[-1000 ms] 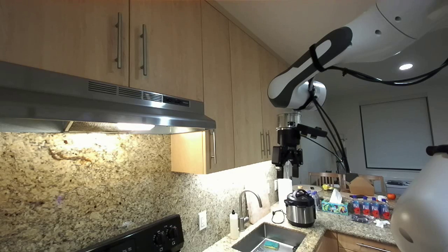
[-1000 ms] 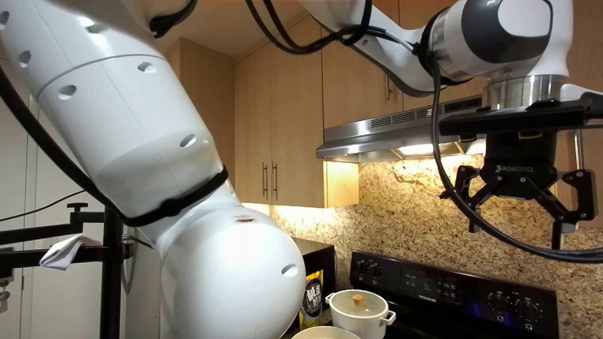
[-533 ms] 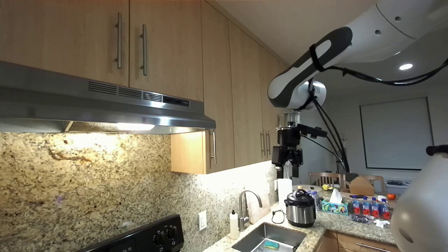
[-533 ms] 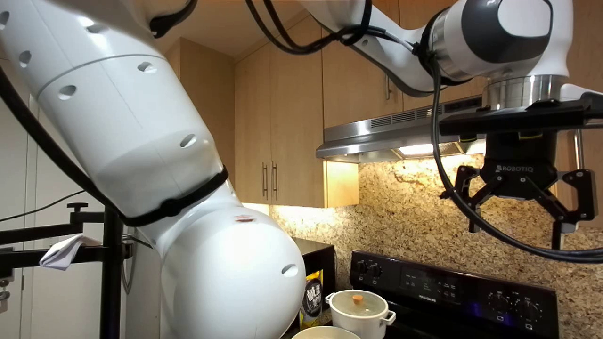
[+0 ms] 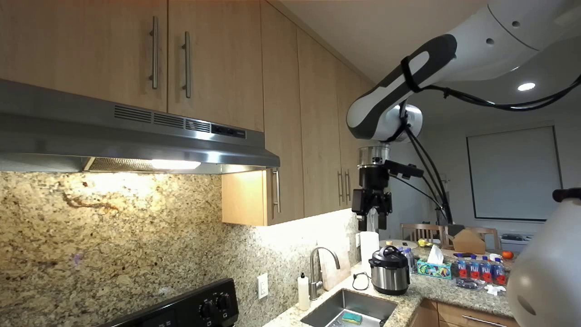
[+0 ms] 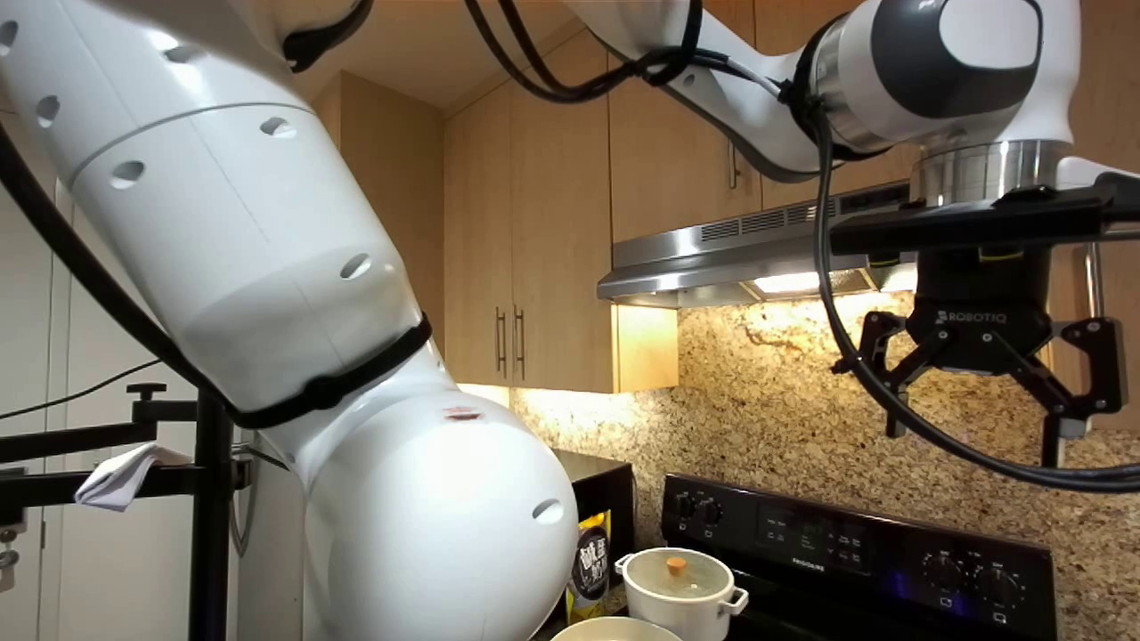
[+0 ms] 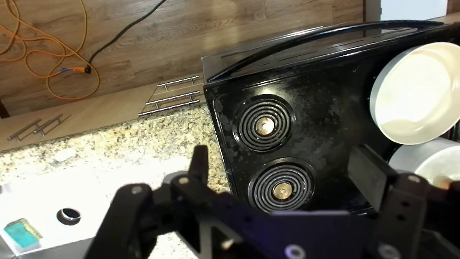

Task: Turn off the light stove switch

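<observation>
The light glows warm white under the steel range hood, and its lit lamp also shows in an exterior view. On the hood's front face a dark control panel holds small switches, too small to read. In an exterior view that panel is partly covered by the wrist. My gripper hangs pointing down, apart from the hood and lower than it. Its fingers are spread wide in the wrist view, with nothing held between them; the stovetop lies beneath.
Wooden cabinets surround the hood. Below are a black stove back panel, a lidded white pot and an open white pan. A sink and a pressure cooker sit along the counter. Cables droop beside the gripper.
The wrist and gripper have shifted by a tiny amount, slightly up in an exterior view. The fingers stay spread and the light stays lit.
</observation>
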Robot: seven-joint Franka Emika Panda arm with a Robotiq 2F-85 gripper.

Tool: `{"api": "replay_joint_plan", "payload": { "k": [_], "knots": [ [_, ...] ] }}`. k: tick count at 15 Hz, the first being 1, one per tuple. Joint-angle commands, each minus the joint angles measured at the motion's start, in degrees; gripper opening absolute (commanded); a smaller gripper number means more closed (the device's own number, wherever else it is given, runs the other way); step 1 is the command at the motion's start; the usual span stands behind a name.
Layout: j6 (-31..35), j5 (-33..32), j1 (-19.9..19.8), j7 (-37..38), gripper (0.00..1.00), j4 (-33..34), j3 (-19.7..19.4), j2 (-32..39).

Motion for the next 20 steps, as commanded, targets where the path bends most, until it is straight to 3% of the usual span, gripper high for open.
{"api": "replay_joint_plan", "payload": {
  "k": [1, 6, 11, 18, 19, 20],
  "knots": [
    [0.7, 0.9, 0.9, 1.3, 1.00, 0.2, 3.4, -2.2],
    [1.8, 0.3, 3.8, 1.7, 1.00, 2.6, 8.4, -6.6],
    [5.5, 0.9, 5.8, 1.8, 1.00, 6.6, 9.2, -10.6],
    [24.6, 7.6, 13.6, 0.9, 1.00, 9.4, 9.9, -11.0],
    [20.2, 5.4, 11.9, 0.8, 1.00, 9.4, 9.5, -11.1],
    [22.2, 6.1, 13.0, 0.7, 1.00, 9.4, 9.7, -11.1]
  ]
}}
